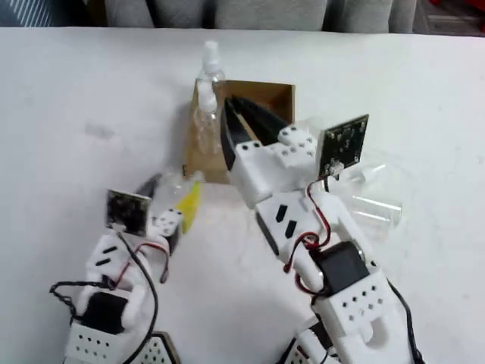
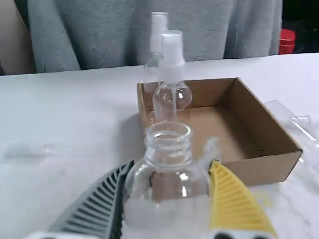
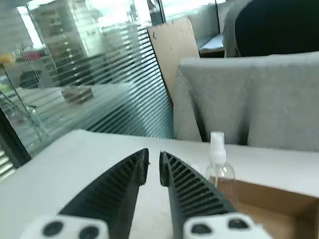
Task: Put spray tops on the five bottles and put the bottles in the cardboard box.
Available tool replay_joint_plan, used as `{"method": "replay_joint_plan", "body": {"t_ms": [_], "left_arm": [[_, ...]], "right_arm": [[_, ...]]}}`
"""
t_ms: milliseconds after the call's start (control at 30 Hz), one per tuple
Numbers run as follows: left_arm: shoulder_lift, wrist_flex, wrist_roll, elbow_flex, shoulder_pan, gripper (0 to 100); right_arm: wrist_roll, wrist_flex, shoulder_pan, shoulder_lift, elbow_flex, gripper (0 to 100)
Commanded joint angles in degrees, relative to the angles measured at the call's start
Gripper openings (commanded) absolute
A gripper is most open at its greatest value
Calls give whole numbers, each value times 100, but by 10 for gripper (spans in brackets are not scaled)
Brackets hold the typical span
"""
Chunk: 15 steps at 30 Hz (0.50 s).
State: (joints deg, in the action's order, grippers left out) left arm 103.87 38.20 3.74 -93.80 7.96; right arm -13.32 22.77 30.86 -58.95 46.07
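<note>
Now clear capless bottle [image 2: 167, 160] w/ open neck, clamped in L jaws, R jaws nearly together

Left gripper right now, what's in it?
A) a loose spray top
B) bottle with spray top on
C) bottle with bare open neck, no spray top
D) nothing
C: in the left wrist view the left gripper has its grey and yellow fingers on either side of a clear bottle whose neck is open and bare, just in front of the cardboard box.
</note>
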Motion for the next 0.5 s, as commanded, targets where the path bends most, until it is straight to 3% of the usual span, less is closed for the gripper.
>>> {"method": "replay_joint_plan", "body": {"t_ms": [0,133,300,467], "left_arm": [[84,615,18,633,-338,20],[66,607,44,993,-1095,20],[57,624,844,1477,-2668,20],[40,598,870,1653,-3477,20]], "right_arm": [[26,743,-75,-163,-158,15],[360,1077,-75,-163,141,15],[1064,1068,-66,-163,536,15],[1345,1059,-57,-154,835,15]]}}
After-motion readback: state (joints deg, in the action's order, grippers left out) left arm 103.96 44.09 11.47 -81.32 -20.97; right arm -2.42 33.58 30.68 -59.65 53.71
